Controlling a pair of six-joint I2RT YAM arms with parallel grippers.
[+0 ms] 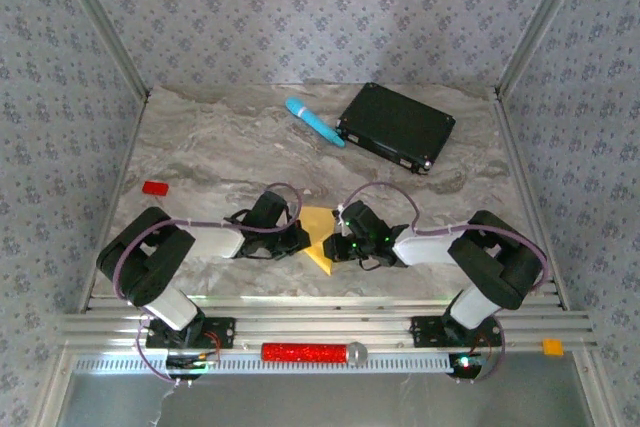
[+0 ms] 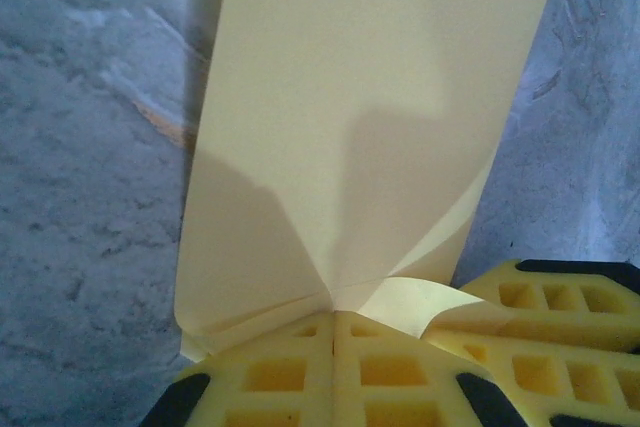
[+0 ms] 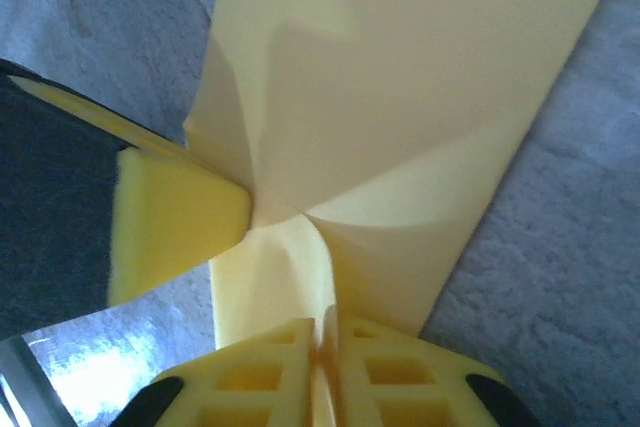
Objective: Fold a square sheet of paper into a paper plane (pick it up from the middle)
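The marble-patterned table (image 1: 200,147) carries everything, with the two arms bolted along its near edge. The left arm (image 1: 150,257) and right arm (image 1: 490,257) both bend inward and meet close to the middle of that edge.

A black flat box (image 1: 397,127) lies near the far right corner, turned at a slant to the far edge.

The left gripper (image 1: 298,237) and right gripper (image 1: 338,245) face each other with the paper (image 1: 318,237) between them. It is yellow, folded, and lies by the middle of the near edge, one sharp corner pointing toward that edge.

In the left wrist view the left gripper's pads (image 2: 290,372) are pressed together, pinching the paper at the spot where its creases meet. A loose flap curls over the pad on the right of that view. The rest of the sheet runs away from the pads over the table.

In the right wrist view the right gripper's pads (image 3: 390,377) are slightly open, with a thin edge of paper in the gap between them. One pad of the left gripper (image 3: 180,227) comes in from the side and touches the same fold.

A red glittery tube (image 1: 303,352) rests on the rail below the near edge. A light-blue cylinder (image 1: 314,121) lies just beside the box, on its left. A small red block (image 1: 154,188) sits near the left edge, well apart from the paper.
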